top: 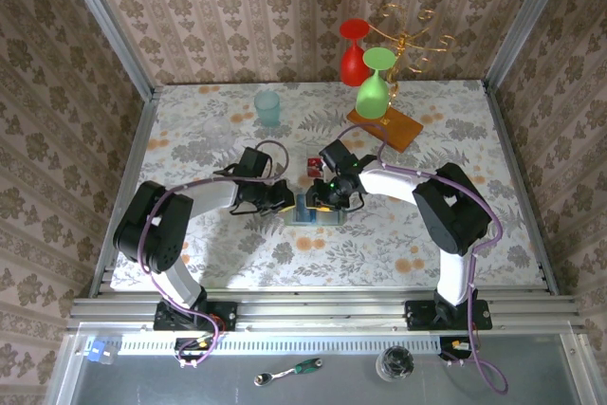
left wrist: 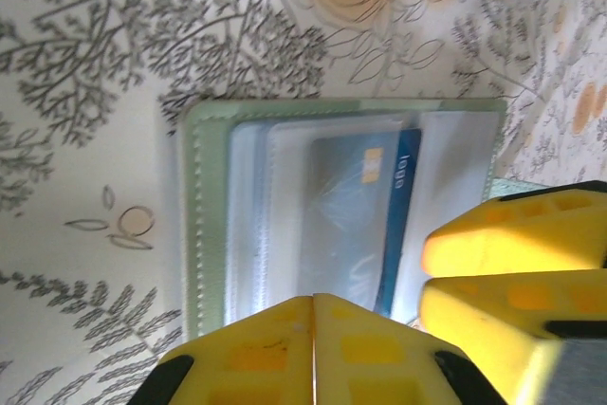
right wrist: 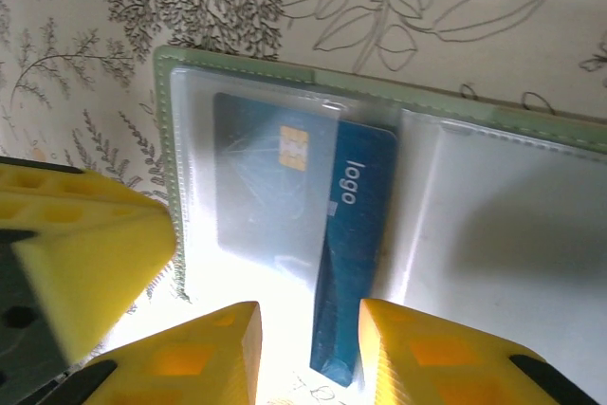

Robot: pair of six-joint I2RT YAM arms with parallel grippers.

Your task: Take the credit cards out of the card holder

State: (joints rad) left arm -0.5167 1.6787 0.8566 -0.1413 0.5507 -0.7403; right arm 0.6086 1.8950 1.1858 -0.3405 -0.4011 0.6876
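Note:
The card holder (top: 311, 214) lies open and flat on the table, its green stitched border (left wrist: 203, 234) framing clear sleeves. A blue credit card (right wrist: 353, 234) marked "logo" sticks halfway out of the left sleeve, its free end tilted. My right gripper (right wrist: 308, 334) is open, and the card's free end stands between its fingers, close to the right one. My left gripper (left wrist: 314, 305) is shut, its tips at the holder's left edge, to the left of the blue credit card (left wrist: 394, 225). Both grippers meet over the holder (top: 305, 201). A small clear box with something red in it (top: 313, 164) lies just beyond them.
An orange-brown wooden slab (top: 403, 132) at the back right carries a gold rack; a red glass (top: 353, 59) and a green glass hang upside down from it. A pale blue cup (top: 267, 108) stands at the back centre.

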